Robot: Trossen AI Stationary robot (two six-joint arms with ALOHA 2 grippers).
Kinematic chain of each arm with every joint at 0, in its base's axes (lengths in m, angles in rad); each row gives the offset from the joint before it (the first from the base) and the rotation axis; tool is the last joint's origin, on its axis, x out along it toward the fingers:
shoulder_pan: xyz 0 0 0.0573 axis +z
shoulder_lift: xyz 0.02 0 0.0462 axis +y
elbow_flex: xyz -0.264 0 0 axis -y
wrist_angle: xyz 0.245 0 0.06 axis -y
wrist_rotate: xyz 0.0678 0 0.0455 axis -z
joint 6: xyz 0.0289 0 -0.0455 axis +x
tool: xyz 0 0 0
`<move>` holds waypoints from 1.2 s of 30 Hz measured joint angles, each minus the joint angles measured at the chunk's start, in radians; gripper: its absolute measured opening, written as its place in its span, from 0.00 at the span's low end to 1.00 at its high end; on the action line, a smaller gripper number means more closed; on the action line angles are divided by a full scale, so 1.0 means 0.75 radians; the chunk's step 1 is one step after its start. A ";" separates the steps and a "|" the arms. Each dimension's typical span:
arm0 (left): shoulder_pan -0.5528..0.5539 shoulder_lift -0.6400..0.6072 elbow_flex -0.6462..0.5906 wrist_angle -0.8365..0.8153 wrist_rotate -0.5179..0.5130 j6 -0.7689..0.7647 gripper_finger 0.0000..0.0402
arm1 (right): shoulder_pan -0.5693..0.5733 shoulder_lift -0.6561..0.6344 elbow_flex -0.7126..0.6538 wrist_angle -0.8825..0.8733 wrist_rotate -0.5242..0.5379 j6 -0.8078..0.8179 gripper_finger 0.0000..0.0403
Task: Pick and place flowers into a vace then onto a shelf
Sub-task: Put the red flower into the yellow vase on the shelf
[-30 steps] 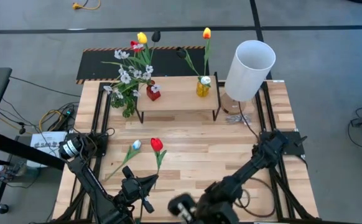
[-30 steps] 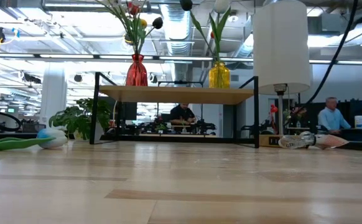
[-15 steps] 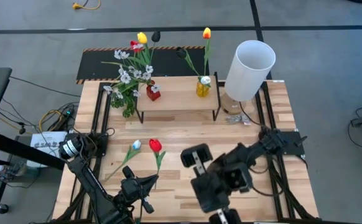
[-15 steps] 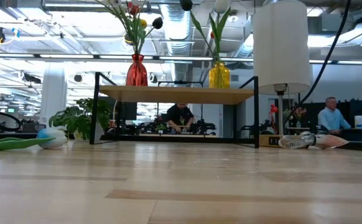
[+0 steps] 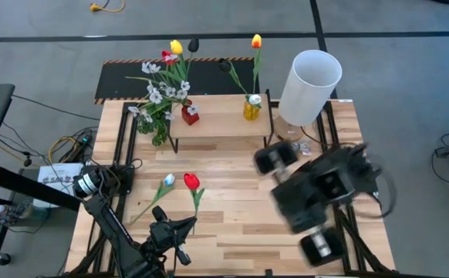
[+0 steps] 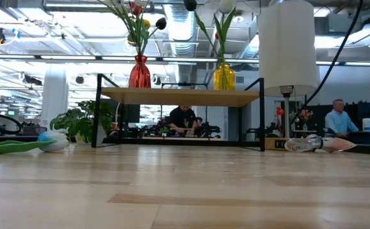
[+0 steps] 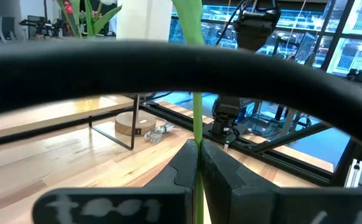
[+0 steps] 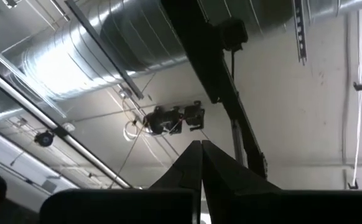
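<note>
My left gripper (image 7: 199, 163) pinches the red tulip's stem (image 7: 196, 118) in front of the shelf (image 5: 221, 123); I should lift gently, my right gripper (image 8: 201, 163) pressed together, empty.

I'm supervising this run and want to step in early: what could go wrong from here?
1. The right arm shows blurred close to the shelf and the white lamp; it might knock either one.
2. The left gripper has its fingers shut on the red tulip only by the thin green stem, which could slip or bend.
</note>
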 joint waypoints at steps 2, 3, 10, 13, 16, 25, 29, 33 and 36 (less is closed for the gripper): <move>0.004 0.000 0.000 0.000 0.000 0.000 0.00 | 0.007 -0.074 0.000 -0.129 0.004 -0.023 0.00; 0.005 0.000 0.000 0.000 0.000 0.000 0.00 | 0.015 -0.112 0.001 -0.198 0.015 -0.057 0.00; 0.017 0.000 0.000 0.000 -0.001 0.010 0.00 | 0.182 -0.262 0.004 -0.410 0.262 -0.434 0.00; 0.025 0.000 0.000 0.000 -0.001 0.010 0.00 | 0.239 -0.241 0.004 -0.453 0.278 -0.467 0.00; 0.032 0.000 0.000 0.000 0.000 0.010 0.00 | 0.259 -0.196 0.000 -0.555 0.371 -0.375 0.00; 0.037 0.000 0.000 -0.003 0.000 0.011 0.00 | 0.284 -0.013 0.000 -1.289 0.463 0.456 0.00; 0.037 0.000 0.000 -0.008 0.000 0.011 0.00 | 0.348 0.137 -0.001 -1.493 0.493 0.795 0.00; 0.035 0.000 0.000 -0.029 0.001 0.011 0.00 | 0.443 0.270 0.000 -1.549 0.491 1.104 0.00; 0.032 0.000 0.000 -0.038 0.005 0.010 0.00 | 0.507 0.378 0.002 -1.595 0.494 1.453 0.00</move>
